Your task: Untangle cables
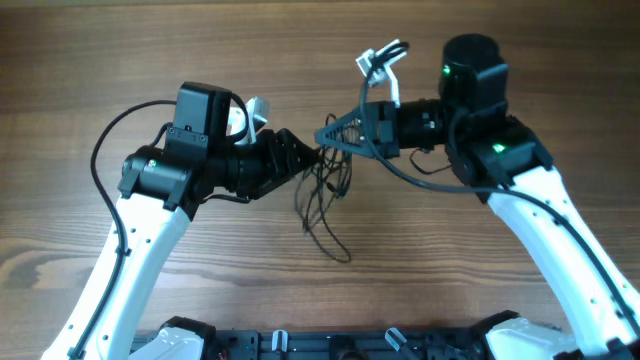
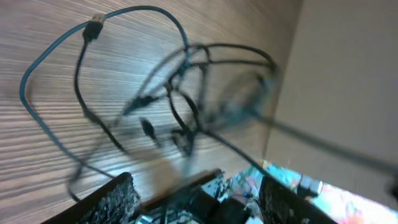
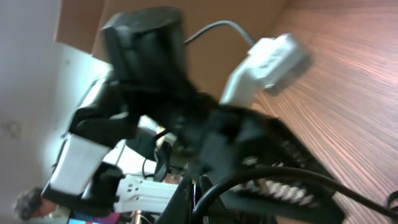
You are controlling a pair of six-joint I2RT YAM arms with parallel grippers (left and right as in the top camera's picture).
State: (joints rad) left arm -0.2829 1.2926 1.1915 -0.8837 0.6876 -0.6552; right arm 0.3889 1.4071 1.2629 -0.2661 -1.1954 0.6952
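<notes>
The cables (image 1: 322, 195) are a bunch of thin black cords at the table's middle, hanging in loops between my two grippers. My right gripper (image 1: 332, 135) comes in from the right and is shut on the top of the bunch. In the right wrist view its fingers (image 3: 245, 186) are pressed together with a black cord (image 3: 273, 177) looping out of them. My left gripper (image 1: 305, 157) is close against the bunch from the left. In the left wrist view its fingers (image 2: 199, 202) are spread wide, and the blurred cables (image 2: 186, 93) with a plug end (image 2: 94, 20) hang in front of them.
The table (image 1: 120, 60) is brown wood. A white camera mount sticks up from the right wrist. The left arm's black gripper (image 3: 143, 43) and white wrist camera fill the right wrist view. The arm bases (image 1: 330, 345) sit along the front edge.
</notes>
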